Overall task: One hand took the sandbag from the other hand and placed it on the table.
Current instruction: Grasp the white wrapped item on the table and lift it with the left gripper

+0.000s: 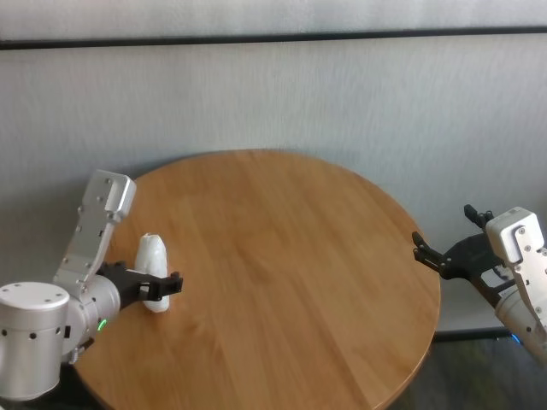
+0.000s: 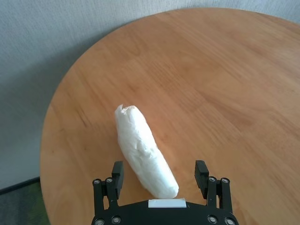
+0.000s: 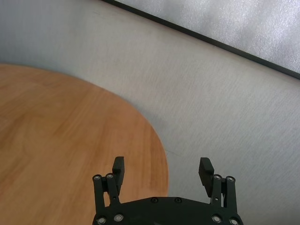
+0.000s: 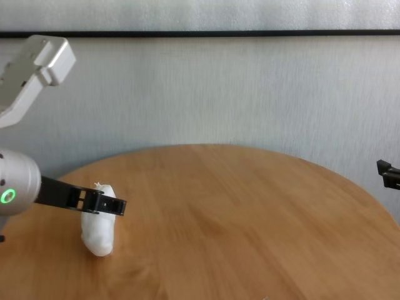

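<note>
head view: the small white lumpy sandbag (image 1: 154, 272) lies on the left part of the round light-brown wooden surface (image 1: 282, 256), its long axis running roughly away from the robot. the black two-finger left gripper (image 1: 162, 289) on the green-ringed silver wrist reaches in at the bag's near end, fingers spread to either side of it. the black right gripper (image 1: 432, 254), blue light just visible at its wrist, hangs off the surface's right edge, well apart from the bag, so the left arm is by far the nearer.

left wrist view: the sandbag's rounded end sits between the left fingers (image 2: 116, 169), nearer one of them; whether it touches that one i cannot tell. they look released, not clenched. the crimped end points away from the gripper.

right wrist view: the right fingers (image 3: 206, 168) are spread, holding nothing, over the surface's rim.

chest view: the bag rests on the surface, with the left fingers crossing in front of it.
</note>
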Motion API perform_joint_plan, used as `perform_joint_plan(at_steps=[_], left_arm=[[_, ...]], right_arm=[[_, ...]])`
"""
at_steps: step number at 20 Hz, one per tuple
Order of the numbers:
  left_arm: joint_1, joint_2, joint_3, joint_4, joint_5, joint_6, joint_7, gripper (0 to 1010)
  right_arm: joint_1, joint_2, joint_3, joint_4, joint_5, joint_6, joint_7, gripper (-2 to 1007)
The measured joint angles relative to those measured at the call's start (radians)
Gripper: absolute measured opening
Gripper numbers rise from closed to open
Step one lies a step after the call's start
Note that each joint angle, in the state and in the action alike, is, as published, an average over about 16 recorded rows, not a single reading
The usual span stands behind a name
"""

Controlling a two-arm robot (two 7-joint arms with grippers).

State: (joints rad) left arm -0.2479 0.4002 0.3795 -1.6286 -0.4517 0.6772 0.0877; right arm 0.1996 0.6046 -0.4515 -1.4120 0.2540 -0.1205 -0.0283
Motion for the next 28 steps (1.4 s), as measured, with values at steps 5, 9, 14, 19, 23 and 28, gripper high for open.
perform_joint_plan(at_steps=[5,9,14,19,23,28], left_arm=[[-0.015,-0.026,0.009,0.028,0.014,0.016,0.006,1000],[-0.024,-0.047,0.01,0.051,0.021,0.027,0.01,1000],[-0.033,-0.071,0.01,0.082,0.033,0.029,0.018,1000],[-0.041,-0.091,0.008,0.118,0.051,0.021,0.028,1000],[-0.051,-0.104,0.009,0.151,0.068,0.003,0.03,1000],[-0.064,-0.112,0.013,0.186,0.091,-0.027,0.022,1000]], right_arm=[[0.0,0.0,0.0,0.0,0.0,0.0,0.0,1001],[0.0,0.0,0.0,0.0,0.0,0.0,0.0,1001],[0.0,0.0,0.0,0.0,0.0,0.0,0.0,1001],[0.0,0.0,0.0,0.0,0.0,0.0,0.0,1001],[0.0,0.0,0.0,0.0,0.0,0.0,0.0,1001],[0.0,0.0,0.0,0.0,0.0,0.0,0.0,1001]])
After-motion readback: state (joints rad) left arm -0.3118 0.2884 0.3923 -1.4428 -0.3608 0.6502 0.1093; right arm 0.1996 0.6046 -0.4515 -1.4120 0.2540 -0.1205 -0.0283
